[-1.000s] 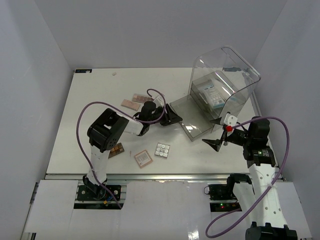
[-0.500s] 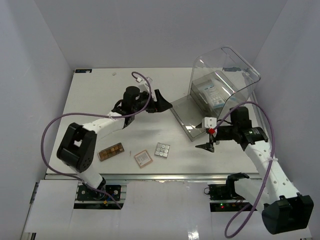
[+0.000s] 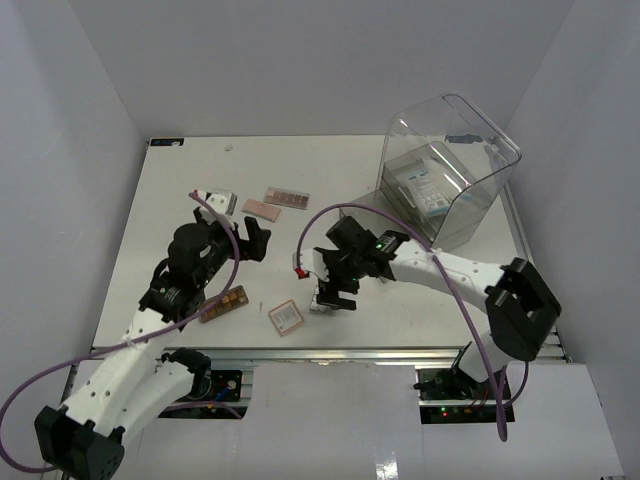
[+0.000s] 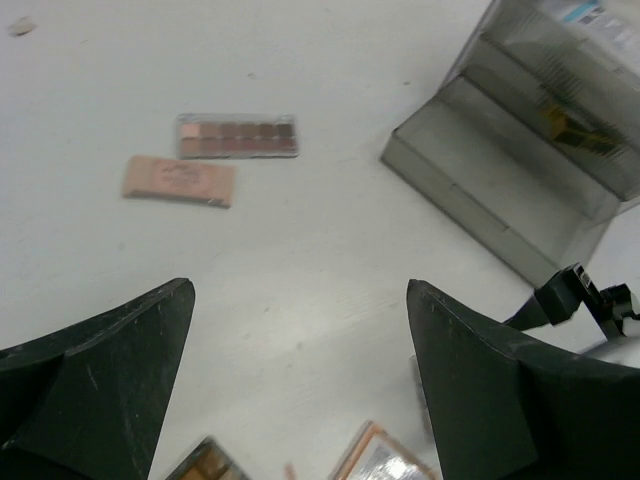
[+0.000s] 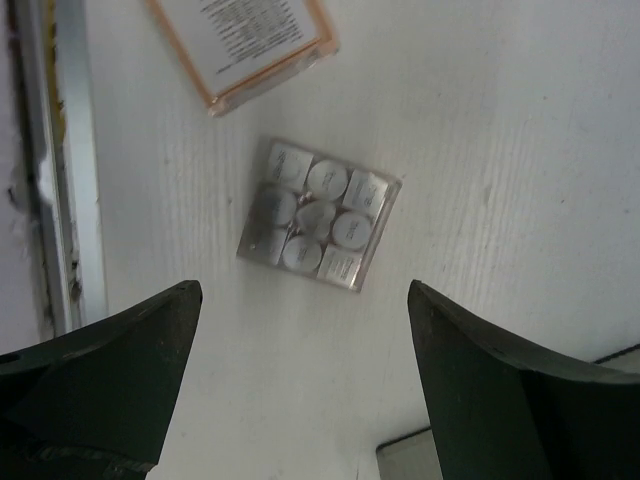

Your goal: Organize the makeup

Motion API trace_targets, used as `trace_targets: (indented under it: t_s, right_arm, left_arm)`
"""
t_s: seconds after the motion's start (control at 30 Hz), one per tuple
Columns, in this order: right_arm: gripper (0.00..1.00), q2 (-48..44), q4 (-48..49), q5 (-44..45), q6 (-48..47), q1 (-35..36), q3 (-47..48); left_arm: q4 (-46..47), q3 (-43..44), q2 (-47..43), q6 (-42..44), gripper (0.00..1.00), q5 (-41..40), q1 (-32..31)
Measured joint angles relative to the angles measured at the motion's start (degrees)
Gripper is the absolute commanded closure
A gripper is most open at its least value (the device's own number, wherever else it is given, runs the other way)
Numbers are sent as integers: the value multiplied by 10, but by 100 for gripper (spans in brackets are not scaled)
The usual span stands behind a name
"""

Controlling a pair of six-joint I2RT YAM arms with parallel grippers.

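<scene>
A silvery grid palette [image 5: 318, 215] lies on the white table, ahead of my open, empty right gripper [image 5: 303, 288], which hovers over it [image 3: 325, 300] in the top view. A pinkish square compact [image 3: 286, 317] lies just to its left and a brown pan palette [image 3: 222, 304] further left. Two pink and brown palettes [image 4: 238, 135] [image 4: 179, 180] lie further back. My left gripper [image 3: 252, 240] is open, empty and above bare table [image 4: 298, 290]. A white-blue packet [image 3: 428, 188] and a small dark-gold piece [image 4: 562, 128] are inside the clear box.
The large clear domed-lid box [image 3: 445, 170] stands at the back right, with its open tray [image 4: 500, 200] facing the middle. The table's front rail [image 5: 60, 150] runs close by the compact. The right arm [image 3: 440, 265] stretches across the table's right half.
The right arm has swung from the right side, by the box, over to the grid palette at the front middle. The left gripper has drawn back from the box to the left middle.
</scene>
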Motion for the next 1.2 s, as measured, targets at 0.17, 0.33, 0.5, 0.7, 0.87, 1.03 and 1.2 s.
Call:
trace_targets:
  t_s: [0.17,0.33,0.5,0.7,0.87,1.03,1.2]
  right_arm:
    - [10,113,28,106,149,64,78]
    - [10,148,45,178,255,82,92]
    - [10,168,48,204,297,82,92]
    - [10,181,56,215,306,82,89]
    - [10,182,59,215,304,82,84]
    - [10,183,61,215,301,82,83]
    - [10,183,69,206,294,82,79]
  left_arm:
    - [-37,-62,-122,21,2,-85,1]
    - [-36,-68,-156,30,2,-128,1]
    - [-38,-68,-148,32,2,-143,1]
    - [-38,-68,-150,32,2,-151,1]
    - [-39,-68,-151,32,2,-152,1]
    - [-39,-68,-151,32,2,-152,1]
    - [-39,-68,-151,32,2,-152,1]
